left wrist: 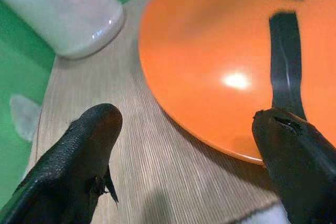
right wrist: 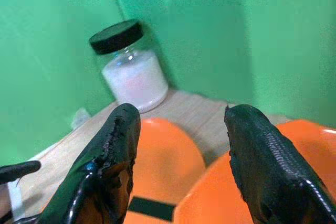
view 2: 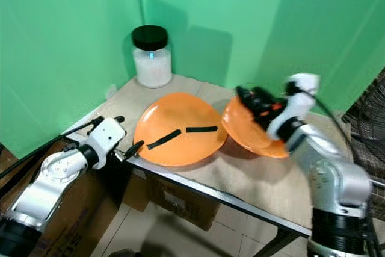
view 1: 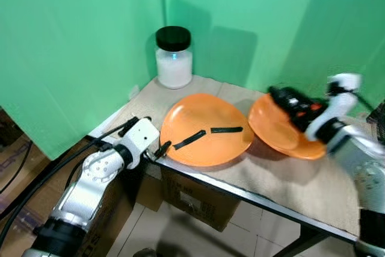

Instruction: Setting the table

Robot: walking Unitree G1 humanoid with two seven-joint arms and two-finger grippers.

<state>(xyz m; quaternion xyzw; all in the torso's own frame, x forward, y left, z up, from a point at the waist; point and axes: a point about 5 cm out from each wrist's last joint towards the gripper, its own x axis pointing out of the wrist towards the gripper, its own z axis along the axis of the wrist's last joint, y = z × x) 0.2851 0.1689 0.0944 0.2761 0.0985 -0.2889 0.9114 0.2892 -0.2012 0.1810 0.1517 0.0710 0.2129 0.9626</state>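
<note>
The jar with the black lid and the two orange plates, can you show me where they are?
Clear glass jar with a black lid [view 1: 174, 64], left eye view, on its white-filled body.
Near orange plate [view 1: 204, 148], left eye view, on its bare middle.
Far orange plate [view 1: 274, 130], left eye view, on its inner surface.

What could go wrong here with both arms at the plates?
The near orange plate lies close to the table edge; a nudge from the left gripper, whose open jaws straddle its rim, could tip it off. The right gripper is at the tilted second plate, which leans on the first and might slide or knock it.
</note>
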